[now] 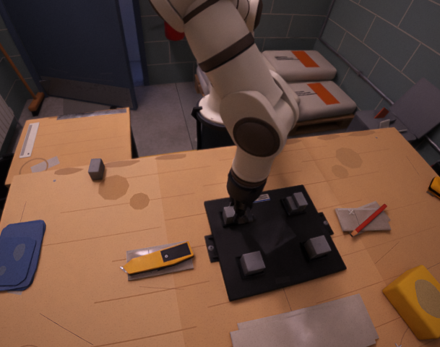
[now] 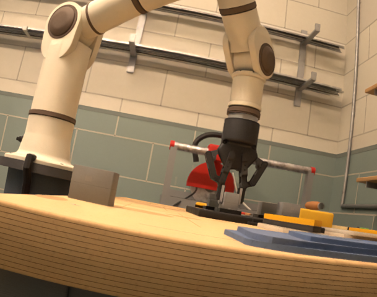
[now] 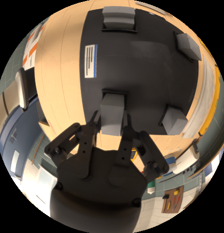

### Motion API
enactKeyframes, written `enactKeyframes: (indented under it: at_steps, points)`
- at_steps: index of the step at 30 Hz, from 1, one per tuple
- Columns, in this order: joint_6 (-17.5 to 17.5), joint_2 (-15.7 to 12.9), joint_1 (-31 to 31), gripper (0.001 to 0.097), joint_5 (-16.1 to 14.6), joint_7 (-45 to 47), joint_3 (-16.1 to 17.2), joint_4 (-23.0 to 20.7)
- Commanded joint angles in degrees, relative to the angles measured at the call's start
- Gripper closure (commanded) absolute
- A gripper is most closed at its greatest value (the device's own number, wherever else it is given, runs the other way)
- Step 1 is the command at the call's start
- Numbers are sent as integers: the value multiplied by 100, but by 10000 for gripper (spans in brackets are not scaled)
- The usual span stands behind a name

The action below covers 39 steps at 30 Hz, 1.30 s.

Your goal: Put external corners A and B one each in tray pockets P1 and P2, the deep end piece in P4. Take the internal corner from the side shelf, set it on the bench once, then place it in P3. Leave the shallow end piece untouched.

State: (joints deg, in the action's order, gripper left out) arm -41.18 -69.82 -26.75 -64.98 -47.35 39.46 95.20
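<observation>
The grey block that my gripper holds is partly hidden by the fingers, which are closed on its two sides. It sits low in the far left pocket of the black tray. Three more grey pieces fill the other pockets: a stepped one at the far right, one at the near right, one at the near left. A lone grey block stands on the bench far to the left.
Behind the bench stand the arm's base, a blue door and stacked sacks. A yellow tool lies left of the tray, with blue pads at the left edge. A red pencil and yellow box lie to the right.
</observation>
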Motion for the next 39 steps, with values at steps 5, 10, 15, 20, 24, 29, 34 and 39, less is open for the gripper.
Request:
enactKeyframes:
  at_steps: [5, 10, 15, 20, 24, 29, 34, 39]
  points:
    - [0, 12, 0, 901, 1, 0, 9, -4]
    - [0, 12, 0, 851, 1, 0, 9, -4]
    - [0, 12, 0, 751, 1, 0, 9, -4]
    - [0, 12, 0, 651, 1, 0, 9, -4]
    - [0, 12, 0, 571, 1, 0, 9, -4]
    - [0, 12, 0, 561, 1, 0, 9, -4]
    - [-1, 12, -1, 561, 1, 0, 9, -4]
    - [-24, 39, -8, 561, 29, 21, 28, -1]
